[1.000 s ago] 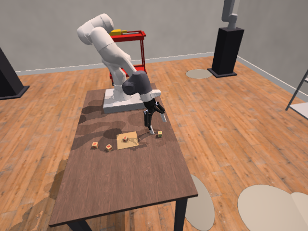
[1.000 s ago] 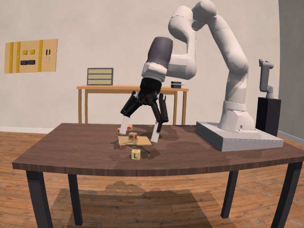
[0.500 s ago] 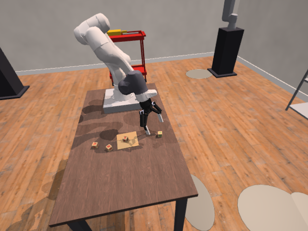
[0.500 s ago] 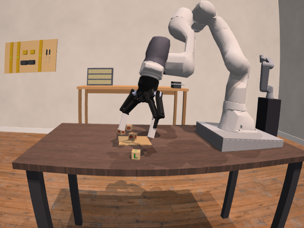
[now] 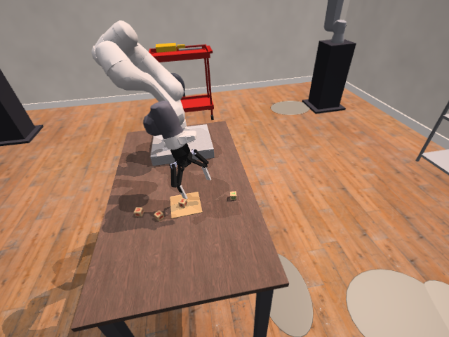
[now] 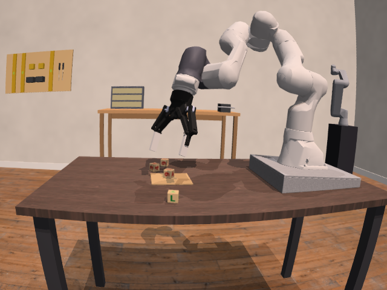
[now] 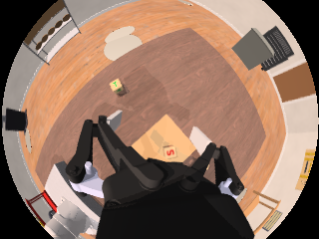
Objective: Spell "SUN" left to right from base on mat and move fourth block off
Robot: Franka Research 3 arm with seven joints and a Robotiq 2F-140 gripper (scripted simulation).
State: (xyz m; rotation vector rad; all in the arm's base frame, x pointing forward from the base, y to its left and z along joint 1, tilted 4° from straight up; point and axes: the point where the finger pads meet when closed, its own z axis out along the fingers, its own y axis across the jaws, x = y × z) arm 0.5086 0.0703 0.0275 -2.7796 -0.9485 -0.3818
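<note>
The dark wooden table (image 5: 163, 261) (image 6: 103, 199) (image 7: 209, 75) spreads out below the claw (image 5: 196, 188) (image 6: 168, 153) (image 7: 158, 125), which is spread wide with nothing between its fingers. Above and behind the claw, the white arm (image 5: 123, 72) (image 6: 292, 78) rises from a grey slab (image 5: 157, 159) (image 6: 290, 185), well apart from the fingertips on the base side. The tan mat (image 5: 190, 208) (image 6: 179, 180) (image 7: 164, 129) lies flat on the table, lower than the fingertips and near them.

The blocks are smallest. The one with a red S on top (image 5: 182, 202) (image 6: 169, 173) (image 7: 169, 151) rests on the mat, below the claw and apart from its fingers. The block with a green Y on top (image 5: 232, 196) (image 6: 172, 196) (image 7: 117, 85) sits off the mat, down to the claw's left, with an L on one side. Two more red-lettered blocks stand off the mat, down to the claw's right: a nearer one (image 5: 158, 215) (image 6: 153, 167) and a farther one (image 5: 138, 212) (image 6: 164, 162). Their top letters are too small to tell surely.
</note>
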